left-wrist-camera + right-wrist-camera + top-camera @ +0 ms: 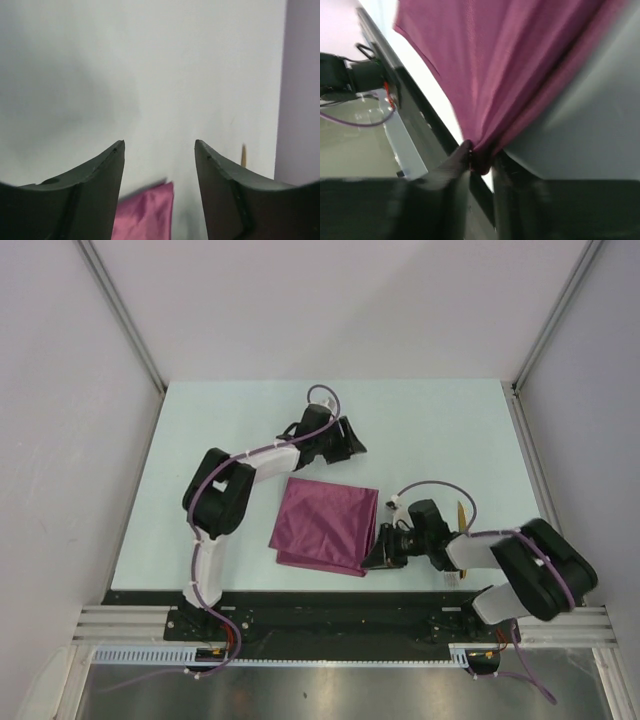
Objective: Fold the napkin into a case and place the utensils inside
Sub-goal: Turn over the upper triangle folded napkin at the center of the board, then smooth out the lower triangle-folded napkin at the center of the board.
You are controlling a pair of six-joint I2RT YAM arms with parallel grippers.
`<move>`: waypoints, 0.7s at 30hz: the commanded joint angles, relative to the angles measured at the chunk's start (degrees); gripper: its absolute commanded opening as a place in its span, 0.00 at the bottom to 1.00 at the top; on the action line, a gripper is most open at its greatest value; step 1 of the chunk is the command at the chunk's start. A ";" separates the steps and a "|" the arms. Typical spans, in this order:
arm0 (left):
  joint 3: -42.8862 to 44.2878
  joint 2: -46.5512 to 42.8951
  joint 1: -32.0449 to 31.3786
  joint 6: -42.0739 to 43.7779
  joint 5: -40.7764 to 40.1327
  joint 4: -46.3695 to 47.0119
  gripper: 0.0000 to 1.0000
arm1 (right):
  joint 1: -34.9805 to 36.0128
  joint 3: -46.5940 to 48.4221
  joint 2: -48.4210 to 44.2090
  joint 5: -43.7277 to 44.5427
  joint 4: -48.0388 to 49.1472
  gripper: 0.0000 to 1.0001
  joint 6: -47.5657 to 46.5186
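Observation:
The plum-magenta napkin (325, 525) lies folded into a rough square on the pale table (430, 430). My left gripper (350, 445) hovers just beyond its far edge, open and holding nothing. In the left wrist view the left gripper (159, 142) has its fingers wide apart, with a napkin (147, 210) corner below them. My right gripper (372, 558) is at the napkin's near right corner. In the right wrist view the right gripper (482, 160) has the napkin (510, 65) corner bunched between its fingertips. Of the utensils, a golden-yellow piece (460, 515) (244, 155) lies right of the napkin, partly behind the right arm.
The black mounting rail (330, 605) runs along the table's near edge, just on the near side of the right gripper. Grey walls (60, 440) enclose the table on the left, the far side and the right. The left arm's elbow (215, 495) stands left of the napkin.

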 commanded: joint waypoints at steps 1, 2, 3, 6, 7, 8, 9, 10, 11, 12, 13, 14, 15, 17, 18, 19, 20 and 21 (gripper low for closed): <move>7.16 -4.88 -0.25 6.25 -2.09 -3.88 0.66 | -3.00 0.54 -12.24 3.45 -23.45 0.37 -8.52; 7.95 -6.12 -0.25 8.61 -1.74 -6.09 0.68 | -4.57 2.02 -17.83 5.29 -27.41 0.43 -9.59; 9.44 -7.61 -0.25 10.46 -1.56 -8.63 0.73 | -5.37 3.17 -19.89 8.71 -34.67 0.49 -10.12; 10.25 -13.42 -0.25 17.32 -2.00 -17.52 0.75 | -8.89 6.16 -24.81 10.66 -39.80 0.58 -9.25; 8.94 -14.91 -0.33 18.64 -2.35 -19.10 0.75 | -9.50 7.12 -25.18 11.72 -40.80 0.59 -9.16; 7.36 -16.84 -0.42 20.74 -2.70 -21.21 0.75 | -10.21 8.27 -25.18 12.16 -41.33 0.61 -9.07; 3.00 -20.51 -0.86 21.90 -2.27 -21.23 0.72 | -12.04 9.67 -24.14 12.17 -39.86 0.62 -8.29; 0.43 -22.81 -1.12 22.87 -2.17 -21.14 0.71 | -12.84 10.73 -23.08 11.99 -39.06 0.62 -8.02; -2.55 -24.83 -1.39 23.40 -2.09 -19.75 0.69 | -14.07 11.78 -21.25 11.64 -38.53 0.62 -7.75; -8.76 -29.12 -2.43 23.32 -1.82 -18.43 0.67 | -15.82 14.49 -19.57 10.77 -37.39 0.63 -7.40; -12.04 -31.08 -3.23 22.88 -1.91 -17.02 0.66 | -16.45 15.74 -15.73 10.15 -36.34 0.63 -7.40; -15.03 -32.84 -4.28 21.57 -2.43 -15.79 0.65 | -16.80 16.97 -13.86 10.15 -34.67 0.63 -7.66; -20.11 -35.99 -7.25 20.77 -3.48 -13.43 0.64 | -17.33 20.28 -12.10 10.76 -34.57 0.62 -8.27; -23.75 -37.77 -10.86 18.23 -8.66 -11.92 0.66 | -17.68 22.94 -6.57 10.50 -32.65 0.59 -9.15; -25.85 -37.95 -14.45 17.17 -11.11 -11.82 0.66 | -17.95 24.09 -4.63 9.98 -32.29 0.59 -9.85; -26.57 -37.52 -16.14 16.12 -14.10 -11.74 0.66 | -18.21 26.62 -1.40 9.54 -32.02 0.57 -10.21; -26.93 -36.73 -17.63 13.93 -14.65 -11.91 0.60 | -18.30 27.95 0.46 8.84 -31.76 0.51 -10.91; -26.76 -35.76 -20.26 13.04 -16.31 -13.04 0.58 | -18.56 29.01 1.96 7.78 -31.93 0.49 -11.26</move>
